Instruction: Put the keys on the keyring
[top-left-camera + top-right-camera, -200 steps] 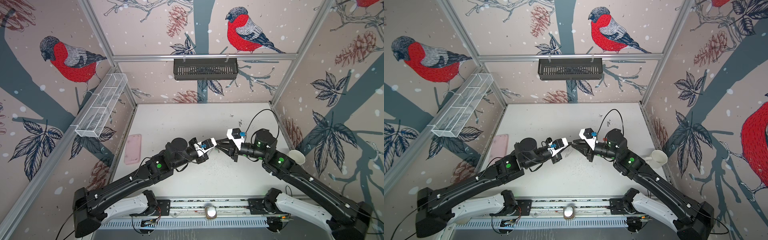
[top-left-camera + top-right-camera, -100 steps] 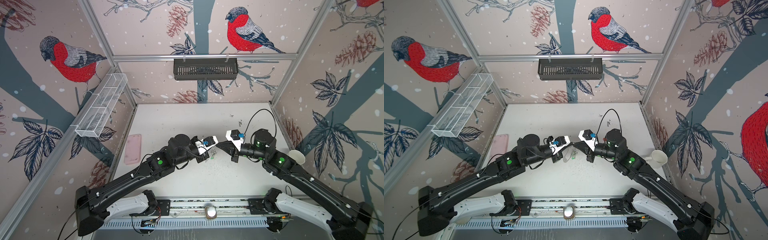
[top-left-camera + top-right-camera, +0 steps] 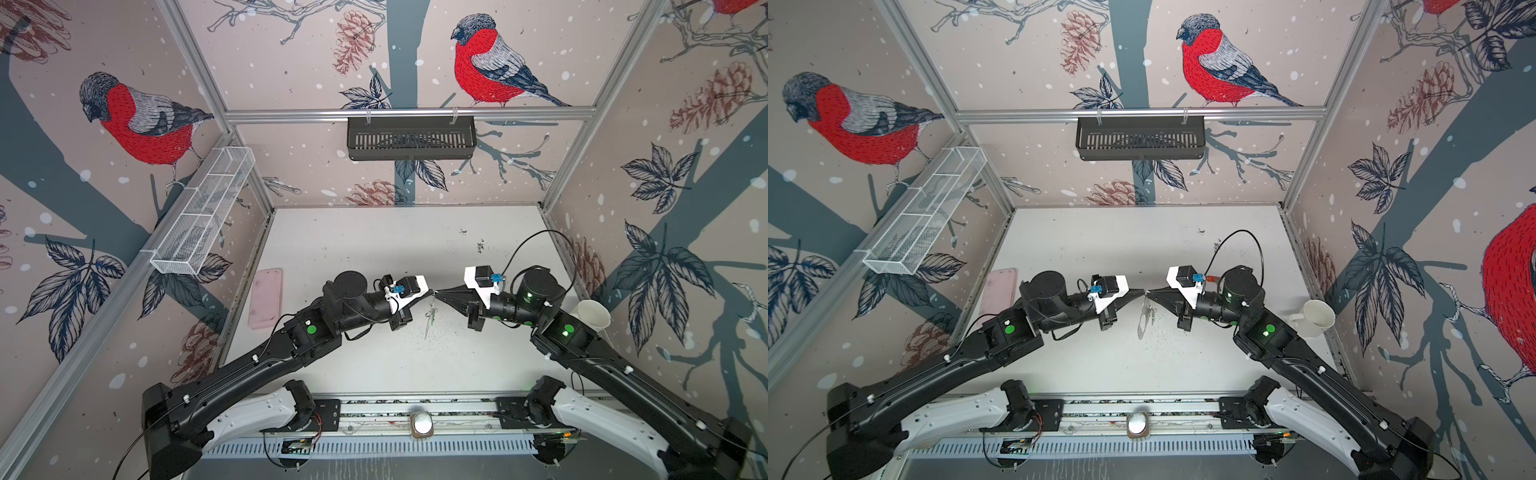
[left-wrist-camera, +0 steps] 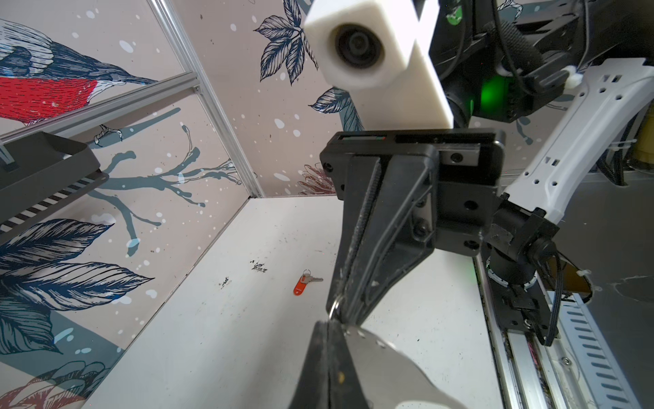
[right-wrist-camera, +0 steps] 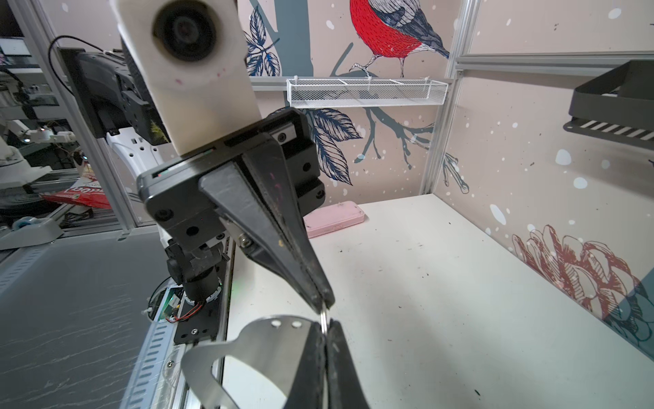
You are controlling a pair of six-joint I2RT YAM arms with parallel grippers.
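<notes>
- Since a second ago the right gripper (image 3: 437, 292) has gone from jaws slightly apart to jaws pressed together. Its tip meets the tip of the left gripper (image 3: 429, 291) above the middle of the table (image 3: 374, 249).
- Top views: in both, the arms reach in from left and right and the tips touch nose to nose. The keyring (image 3: 429, 318) hangs edge-on just below that meeting point, a thin sliver raised off the table. A pink case (image 3: 266, 297) lies by the left wall and a white cup (image 3: 594, 316) stands by the right wall, both well apart from the grippers.
- Left wrist view: the left gripper's own fingers (image 4: 318, 354) are pressed together, with the keyring's grey plate (image 4: 382, 357) against their near side. They hide whether they pinch the plate or a ring. Opposite, the right gripper's closed tip pinches a small ring (image 4: 334, 307). Beyond it, toward the far side, the red-tagged key (image 4: 300, 284) lies flat on the table.
- Right wrist view: the small ring (image 5: 323, 318) runs into the seam between the right gripper's closed fingers (image 5: 339, 354), just under the left gripper's closed tip. The plate, with two edge holes and its oval cutout, spreads to the near side.
</notes>
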